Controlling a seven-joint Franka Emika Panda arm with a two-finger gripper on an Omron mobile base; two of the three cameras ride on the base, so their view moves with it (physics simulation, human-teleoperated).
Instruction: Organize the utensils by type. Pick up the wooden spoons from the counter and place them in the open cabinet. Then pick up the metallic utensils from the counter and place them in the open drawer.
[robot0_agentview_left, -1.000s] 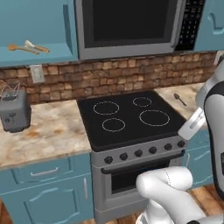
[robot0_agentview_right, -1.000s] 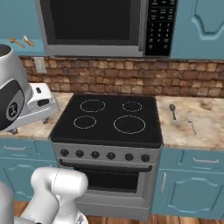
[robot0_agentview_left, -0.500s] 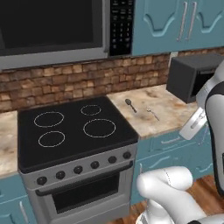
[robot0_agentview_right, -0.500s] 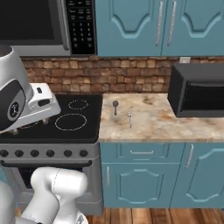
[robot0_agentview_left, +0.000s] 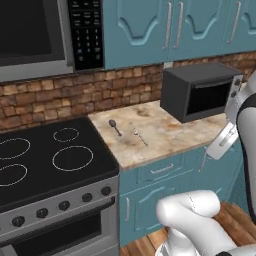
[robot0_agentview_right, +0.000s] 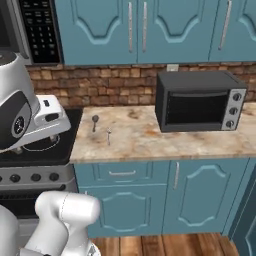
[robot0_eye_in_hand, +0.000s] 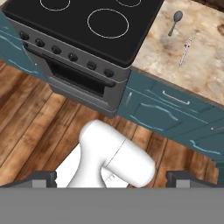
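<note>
Bring the empty, wide-open gripper (robot0_eye_in_hand: 111, 177) down over the dark-grey spoon (robot0_agentview_left: 115, 126) on the counter (robot0_agentview_left: 165, 132). Straddle its handle; avoid the silver utensil (robot0_agentview_left: 140, 137) just right.

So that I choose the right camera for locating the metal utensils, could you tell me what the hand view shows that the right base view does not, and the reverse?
The hand view gives the stove front far more fully: the knob row and oven door. The right base view adds the toaster oven, the upper cabinets and the brick wall. Both show the dark-grey spoon and silver utensil lying apart on the counter, plus the wooden floor.
</note>
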